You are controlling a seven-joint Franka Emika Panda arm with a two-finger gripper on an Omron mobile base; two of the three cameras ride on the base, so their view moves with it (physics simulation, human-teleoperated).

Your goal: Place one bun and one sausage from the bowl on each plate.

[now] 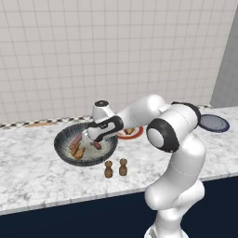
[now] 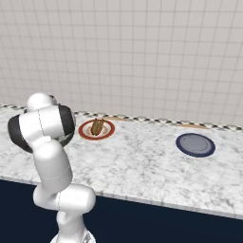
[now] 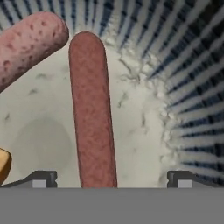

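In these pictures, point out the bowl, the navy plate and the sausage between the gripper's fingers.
bowl (image 1: pixel 62 149), left base view, ribbed rim.
navy plate (image 2: pixel 195 144), right base view, centre.
sausage (image 3: pixel 91 109), hand view, mid-length.

no readable text, labels (or numbers) anywhere

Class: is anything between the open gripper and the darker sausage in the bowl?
Nothing visible. In the hand view the darker sausage lies bare on the bowl floor, between the tips of the open gripper. The paler sausage lies off to one side.
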